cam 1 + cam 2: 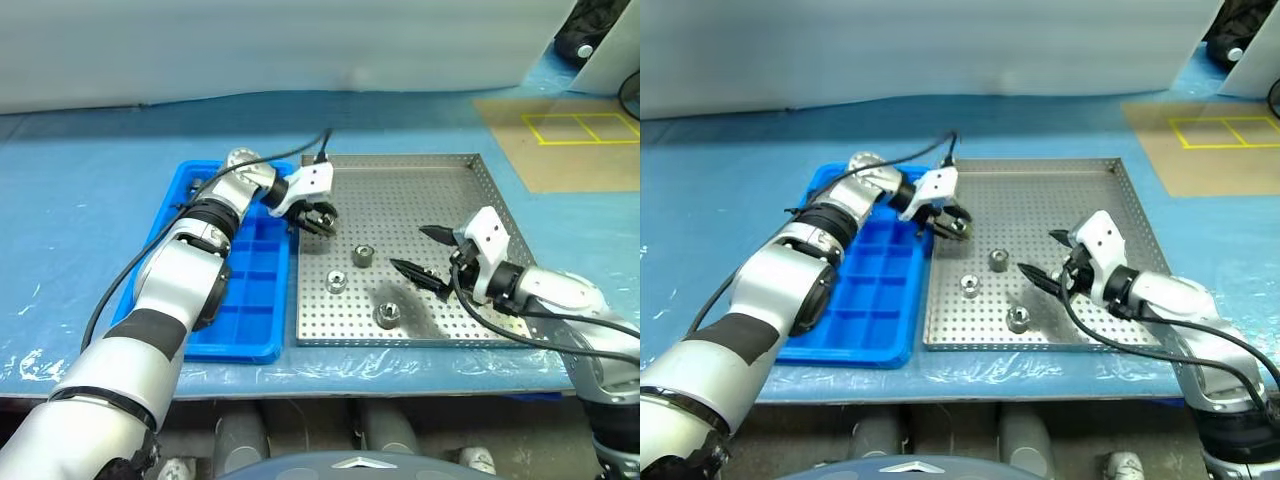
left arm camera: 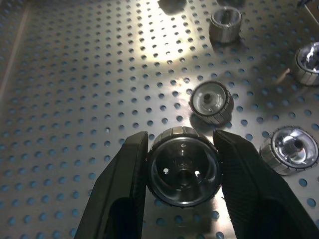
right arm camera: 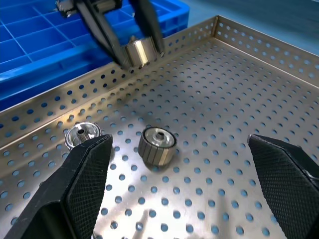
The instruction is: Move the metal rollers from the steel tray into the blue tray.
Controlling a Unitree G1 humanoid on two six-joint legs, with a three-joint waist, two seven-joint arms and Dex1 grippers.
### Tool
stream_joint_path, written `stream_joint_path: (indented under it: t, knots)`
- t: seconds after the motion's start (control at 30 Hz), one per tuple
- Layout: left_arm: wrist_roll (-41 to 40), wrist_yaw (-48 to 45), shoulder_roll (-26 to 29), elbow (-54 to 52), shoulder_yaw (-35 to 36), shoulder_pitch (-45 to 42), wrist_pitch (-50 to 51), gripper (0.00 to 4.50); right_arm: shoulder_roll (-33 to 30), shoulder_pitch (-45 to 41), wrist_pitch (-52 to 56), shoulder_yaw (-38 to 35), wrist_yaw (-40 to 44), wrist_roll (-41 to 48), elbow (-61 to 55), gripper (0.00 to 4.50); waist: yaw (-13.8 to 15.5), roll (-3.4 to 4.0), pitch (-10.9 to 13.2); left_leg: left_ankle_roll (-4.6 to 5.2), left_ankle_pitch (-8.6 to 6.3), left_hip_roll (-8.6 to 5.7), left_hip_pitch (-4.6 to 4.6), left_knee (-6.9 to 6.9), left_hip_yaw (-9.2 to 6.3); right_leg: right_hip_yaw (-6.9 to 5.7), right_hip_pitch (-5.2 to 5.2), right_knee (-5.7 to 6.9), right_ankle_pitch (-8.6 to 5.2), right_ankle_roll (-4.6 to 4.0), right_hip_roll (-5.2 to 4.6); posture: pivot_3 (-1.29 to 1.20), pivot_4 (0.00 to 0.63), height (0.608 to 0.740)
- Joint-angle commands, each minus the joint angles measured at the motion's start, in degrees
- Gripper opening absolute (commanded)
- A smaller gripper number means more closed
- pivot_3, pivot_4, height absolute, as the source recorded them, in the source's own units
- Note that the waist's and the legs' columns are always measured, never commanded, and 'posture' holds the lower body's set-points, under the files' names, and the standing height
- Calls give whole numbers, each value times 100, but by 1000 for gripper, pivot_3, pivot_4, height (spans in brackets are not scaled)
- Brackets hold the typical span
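1. The left gripper [image 1: 318, 218] hangs over the near-left part of the steel tray [image 1: 440, 170], just beside the rim that borders the blue tray [image 1: 255, 285].
2. Its two black fingers [image 2: 122, 189] are clamped on a roller [image 2: 183, 167]; the left wrist view shows the shiny cylinder squeezed between them, dark centre hole facing the camera.
3. From the right wrist view, that held roller [image 3: 138, 52] sits clear above the perforated floor, right by the tray's low wall, with the blue compartments behind it.
4. Four more rollers lie loose on the steel tray floor: one [image 1: 363, 256] near the middle, one [image 1: 337, 282] a little closer and to the left, one [image 1: 387, 315] nearest the front rim, one partly hidden behind the right gripper's finger.
5. They are apart from each other, none touching.
6. The right gripper [image 1: 425, 255] hovers over the right half of the steel tray, fingers spread wide, holding nothing.
7. In its wrist view the wide fingers [image 3: 82, 184] frame a roller [image 3: 157, 145] lying on the floor between them, with another [image 3: 82, 135] just beside the left-hand finger.
8. The blue tray sits edge to edge with the steel tray, on its left; the compartments that can be seen hold one roller, at the back left, though the left arm covers part of it.
9. Both trays rest on a pale blue table covering [image 1: 90, 190].
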Motion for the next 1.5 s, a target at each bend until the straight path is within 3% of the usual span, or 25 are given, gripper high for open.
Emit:
stream_joint_path:
  t: [0.03,0.13,0.27,0.47,0.6,0.8,1.1,1.5]
  knots:
    - [-572,-319,453,-535,450,-19,451,1714,85,-473,-355,280,319,-143,399,4500,16,1,0,-2,1,1,1,-3,0,0,-2,1,0,0,1,-237,150,740]
    - [-881,-673,880,-1280,587,390,1038,1714,212,-960,-562,514,599,-229,886,4500,75,2,1,-4,3,0,0,-14,2,-1,-7,0,-1,-1,0,-163,150,740]
    - [-1309,-816,1796,-3412,778,1941,2061,1714,496,-1733,-862,953,1114,-383,1613,4500,151,12,2,-6,5,4,20,-38,19,8,-12,6,-5,-9,2,-44,150,740]
    - [-1756,-73,2303,-5478,1081,3459,3028,1714,810,-2377,-1314,1287,1646,-653,2547,4500,638,13,7,-7,19,25,-34,-35,14,-32,-44,19,-13,-23,2,111,150,740]
    - [-2121,428,2540,-6431,1484,4286,3507,1714,1085,-2849,-1570,1499,2024,-777,3137,4500,754,13,8,-20,11,16,-36,-23,12,-36,-43,28,-13,-23,-8,181,150,740]
    - [-2279,959,2753,-6815,1768,4979,3370,1714,1297,-3207,-1827,1583,2348,-965,3618,4500,845,13,8,-38,22,19,-32,-24,-11,-42,-48,54,-13,-23,-2,234,150,740]
    - [-2310,1576,2854,-6391,2043,5614,2951,1714,1261,-3133,-1740,1465,2538,-968,3484,4500,865,13,8,-56,33,21,-29,-24,-25,-40,-55,69,-14,-23,0,217,150,740]
    - [-2471,1245,3307,-6123,1908,5817,3021,1714,1170,-2914,-1672,1405,2426,-1013,3282,4500,896,13,8,-62,36,22,-26,-25,-26,-37,-58,75,-14,-23,5,184,150,740]
